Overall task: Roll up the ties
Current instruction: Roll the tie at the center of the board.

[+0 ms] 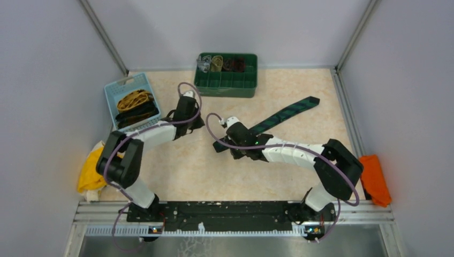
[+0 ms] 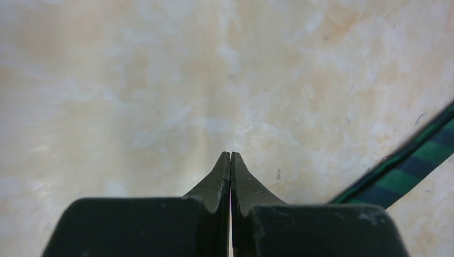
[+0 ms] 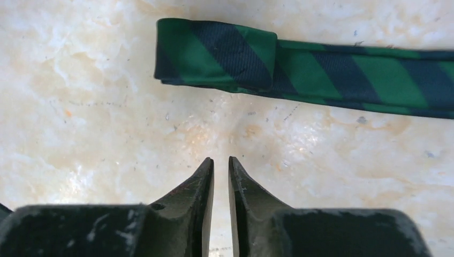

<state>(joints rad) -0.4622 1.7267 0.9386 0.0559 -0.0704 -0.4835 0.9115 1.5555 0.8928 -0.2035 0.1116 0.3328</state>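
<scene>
A dark green tie (image 1: 286, 111) with dark stripes lies slantwise on the table, its broad end at the far right. Its narrow end is folded over itself and lies just ahead of my right fingertips in the right wrist view (image 3: 214, 53). My right gripper (image 1: 235, 140) hovers low over that end, its jaws a narrow gap apart and empty (image 3: 221, 160). My left gripper (image 1: 195, 124) is shut on nothing (image 2: 230, 155) over bare table to the left. An edge of the tie (image 2: 412, 171) shows at the right of the left wrist view.
A light blue basket (image 1: 119, 88) at the back left holds mustard-yellow and black ties. A green compartment tray (image 1: 227, 85) at the back holds rolled ties. A yellow cloth (image 1: 91, 168) lies at the left edge and an orange cloth (image 1: 373, 179) at the right edge.
</scene>
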